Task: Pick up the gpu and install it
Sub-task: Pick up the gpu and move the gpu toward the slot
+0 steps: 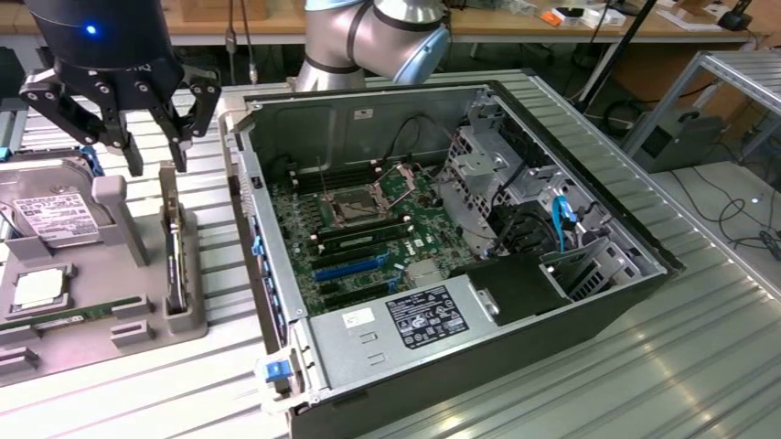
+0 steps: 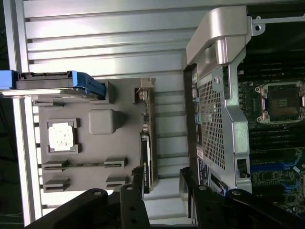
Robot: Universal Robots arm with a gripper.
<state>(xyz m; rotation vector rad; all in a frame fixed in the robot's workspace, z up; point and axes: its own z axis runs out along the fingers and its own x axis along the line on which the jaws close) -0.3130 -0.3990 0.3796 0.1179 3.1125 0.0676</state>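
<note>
Standing on edge, the gpu (image 1: pixel 177 263) runs lengthwise alongside the computer case (image 1: pixel 354 370)

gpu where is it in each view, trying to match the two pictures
Exterior view: the gpu stands on edge at the tray's side nearest the case, below the open gripper.
Wrist view: the gpu is the thin edge-on card between the tray and the case, just ahead of the gripper.
Shared landmark: the cpu socket inside the case.

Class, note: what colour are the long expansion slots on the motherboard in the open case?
The long plastic expansion slots are bright blue, clearest in the exterior view.
</note>
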